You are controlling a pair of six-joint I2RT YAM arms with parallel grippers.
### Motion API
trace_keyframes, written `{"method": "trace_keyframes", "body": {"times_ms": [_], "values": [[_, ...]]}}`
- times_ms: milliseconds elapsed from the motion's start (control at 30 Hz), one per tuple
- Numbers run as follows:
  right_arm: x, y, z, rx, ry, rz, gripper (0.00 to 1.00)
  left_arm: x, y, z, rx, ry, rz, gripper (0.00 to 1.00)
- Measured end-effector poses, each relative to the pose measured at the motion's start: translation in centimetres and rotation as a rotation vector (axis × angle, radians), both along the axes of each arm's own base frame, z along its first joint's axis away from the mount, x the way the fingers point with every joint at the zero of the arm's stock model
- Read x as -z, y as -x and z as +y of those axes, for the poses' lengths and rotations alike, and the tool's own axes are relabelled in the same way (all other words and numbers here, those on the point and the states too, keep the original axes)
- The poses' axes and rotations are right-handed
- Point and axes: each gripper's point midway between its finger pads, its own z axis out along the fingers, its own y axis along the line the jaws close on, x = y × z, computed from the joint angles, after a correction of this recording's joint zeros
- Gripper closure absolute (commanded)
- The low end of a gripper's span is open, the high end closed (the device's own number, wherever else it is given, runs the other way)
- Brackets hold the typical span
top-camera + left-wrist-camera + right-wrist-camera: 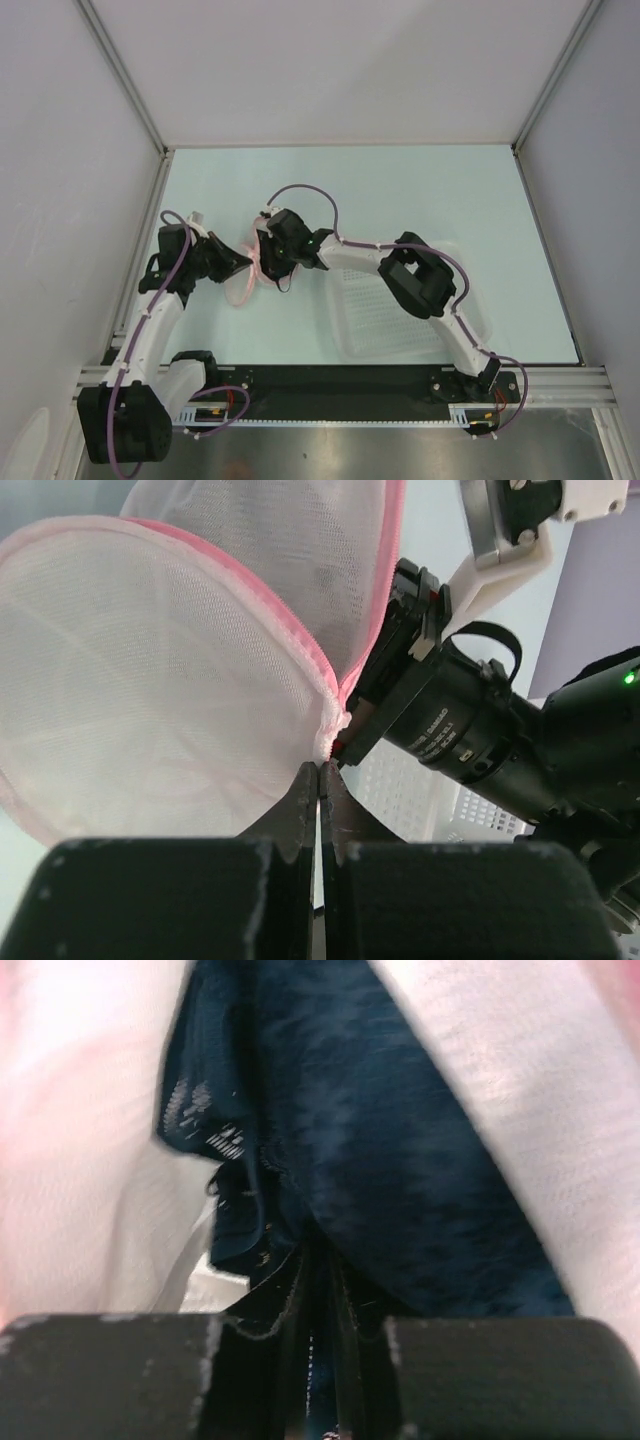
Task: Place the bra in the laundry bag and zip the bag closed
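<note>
The laundry bag [150, 680], white mesh with a pink zipper rim, stands open between the two arms [243, 290]. My left gripper [322, 768] is shut on the bag's rim where the pink zipper edges meet. My right gripper [320, 1260] reaches into the bag's mouth from the right [268, 262], its jaws shut on dark fabric of the bra [400, 1160]. The navy bra hangs in front of those jaws, with white mesh of the laundry bag [90, 1160] on both sides of it. In the top view the right gripper and bag hide the bra.
A white perforated plastic basket [385, 310] lies on the table under the right arm's forearm, also showing behind the bag [430, 800]. The pale table [400, 190] is fenced by grey walls and metal rails at left, right and back.
</note>
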Motion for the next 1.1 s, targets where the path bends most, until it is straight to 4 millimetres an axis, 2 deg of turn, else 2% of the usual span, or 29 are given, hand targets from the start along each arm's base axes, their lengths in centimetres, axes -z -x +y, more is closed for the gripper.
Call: {"method": "trace_keyframes", "body": {"times_ms": [100, 133, 200, 233, 333, 567, 600, 700, 767, 900, 1000, 1100], "values": [[0.4, -0.2, 0.0, 0.013, 0.013, 0.016, 0.71, 0.8, 0.4, 0.0, -0.001, 0.000, 0.020, 1.00], [0.2, -0.4, -0.1, 0.017, 0.018, 0.013, 0.63, 1.0, 0.5, 0.0, -0.002, 0.000, 0.026, 1.00], [-0.6, -0.5, -0.3, 0.022, 0.027, 0.008, 0.55, 1.2, 0.5, 0.0, -0.004, -0.001, 0.032, 1.00], [-1.0, -0.5, -0.7, 0.024, 0.044, 0.006, 0.48, 1.3, 0.5, 0.0, -0.004, -0.001, 0.032, 1.00], [-2.8, -0.2, -2.2, 0.026, 0.095, -0.007, 0.35, 1.3, 0.4, 0.1, -0.007, -0.004, 0.029, 1.00], [-10.1, 0.1, -6.0, 0.035, 0.101, -0.083, 0.29, 1.5, 0.1, 0.4, -0.017, -0.010, 0.032, 1.00], [-11.2, -0.2, -6.7, 0.042, 0.093, -0.103, 0.30, 1.5, 0.1, 0.4, -0.020, -0.011, 0.031, 1.00], [-12.5, -1.9, -8.3, 0.065, 0.088, -0.136, 0.33, 1.5, 0.0, 0.5, -0.024, -0.012, 0.029, 1.00], [-11.9, -3.3, -9.2, 0.073, 0.105, -0.143, 0.38, 1.5, 0.0, 0.6, -0.025, -0.012, 0.027, 1.00], [-8.6, -5.2, -10.5, 0.079, 0.165, -0.119, 0.43, 1.4, -0.1, 0.6, -0.026, -0.012, 0.026, 1.00], [-5.8, -5.2, -10.8, 0.064, 0.198, -0.083, 0.46, 1.4, -0.1, 0.6, -0.025, -0.012, 0.025, 1.00], [-4.4, -4.6, -10.8, 0.046, 0.206, -0.062, 0.47, 1.4, -0.1, 0.6, -0.026, -0.012, 0.026, 1.00]]}}
